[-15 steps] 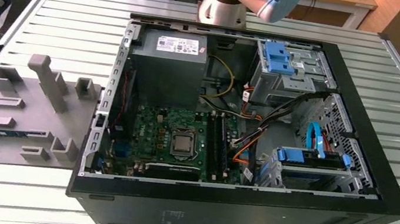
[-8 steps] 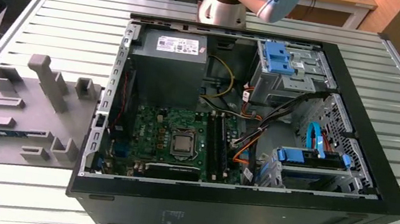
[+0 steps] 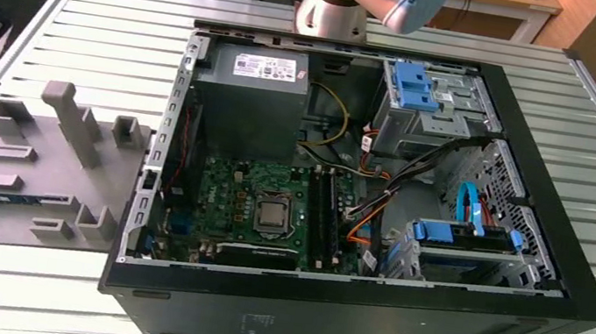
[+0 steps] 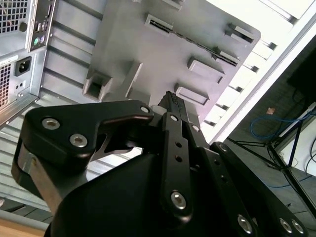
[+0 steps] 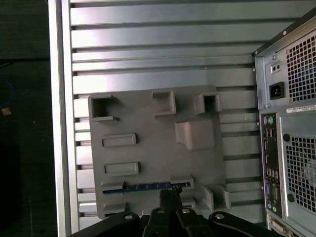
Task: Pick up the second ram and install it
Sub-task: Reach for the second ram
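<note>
the second ram (image 5: 145,186) is sitting in a narrow slot of the grey holder tray (image 5: 148,113), near the tray edge closest to my claw (image 5: 170,193); in the exterior view the second ram (image 3: 7,196) is showing as a thin blue strip in the tray, towards that view's left and well apart from the open pc case (image 3: 370,320). it seems to be standing on its long edge. its long axis is running along the table's slats (image 5: 148,29), one end pointing towards the case and the other towards the table's outer rail. my claw is hanging above the tray with its fingertips drawn together and gripping nothing; its height over the stick i cannot tell. judging the step in hand as the approach for the pick: i am thinking it calls for spreading the fingers, centring on the middle of the stick, setting the pads across its two flat faces, and pulling straight up out of the slot so the board is not twisting or jamming.
</note>
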You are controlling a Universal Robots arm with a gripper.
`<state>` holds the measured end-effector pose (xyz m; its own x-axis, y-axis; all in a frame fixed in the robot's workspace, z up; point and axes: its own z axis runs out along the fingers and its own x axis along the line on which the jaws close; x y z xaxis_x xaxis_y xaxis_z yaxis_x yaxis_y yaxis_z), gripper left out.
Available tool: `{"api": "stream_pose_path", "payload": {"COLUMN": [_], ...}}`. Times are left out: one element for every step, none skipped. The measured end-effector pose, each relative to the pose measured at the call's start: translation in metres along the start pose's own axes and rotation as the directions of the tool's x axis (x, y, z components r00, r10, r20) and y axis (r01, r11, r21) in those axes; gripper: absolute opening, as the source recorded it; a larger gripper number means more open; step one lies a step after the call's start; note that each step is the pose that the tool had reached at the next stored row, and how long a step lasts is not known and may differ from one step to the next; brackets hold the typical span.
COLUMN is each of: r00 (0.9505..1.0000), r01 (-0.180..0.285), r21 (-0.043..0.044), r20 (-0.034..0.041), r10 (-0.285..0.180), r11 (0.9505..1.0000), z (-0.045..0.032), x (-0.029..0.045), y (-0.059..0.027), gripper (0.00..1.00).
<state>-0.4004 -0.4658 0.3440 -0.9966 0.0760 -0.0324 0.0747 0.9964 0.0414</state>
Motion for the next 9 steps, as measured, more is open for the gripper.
{"api": "stream_pose_path", "payload": {"r00": [1.0,1.0,1.0,1.0,1.0,1.0,1.0,1.0,1.0], "r01": [0.0,0.0,0.0,0.0,0.0,0.0,0.0,0.0,0.0], "r21": [0.0001,0.0001,0.0002,0.0003,0.0004,0.0004,0.0002,0.0002,0.0003], "r20": [-0.0009,-0.0014,-0.0019,-0.0023,-0.0026,-0.0027,-0.0026,-0.0026,-0.0026], "r10": [0.0,0.0,0.0,0.0,0.0,0.0,0.0,0.0,0.0], "r11": [1.0,1.0,1.0,1.0,1.0,1.0,1.0,1.0,1.0], "z": [0.0014,0.0028,0.0041,0.0053,0.0065,0.0077,0.0089,0.0101,0.0113], "x": [0.0002,0.0005,0.0008,0.0011,0.0017,0.0024,0.0033,0.0044,0.0057], "y": [-0.0005,-0.0011,-0.0017,-0.0023,-0.0028,-0.0031,-0.0035,-0.0038,-0.0041], "gripper": [0.11,0.11,0.11,0.11,0.11,0.11,0.11,0.11,0.11]}}
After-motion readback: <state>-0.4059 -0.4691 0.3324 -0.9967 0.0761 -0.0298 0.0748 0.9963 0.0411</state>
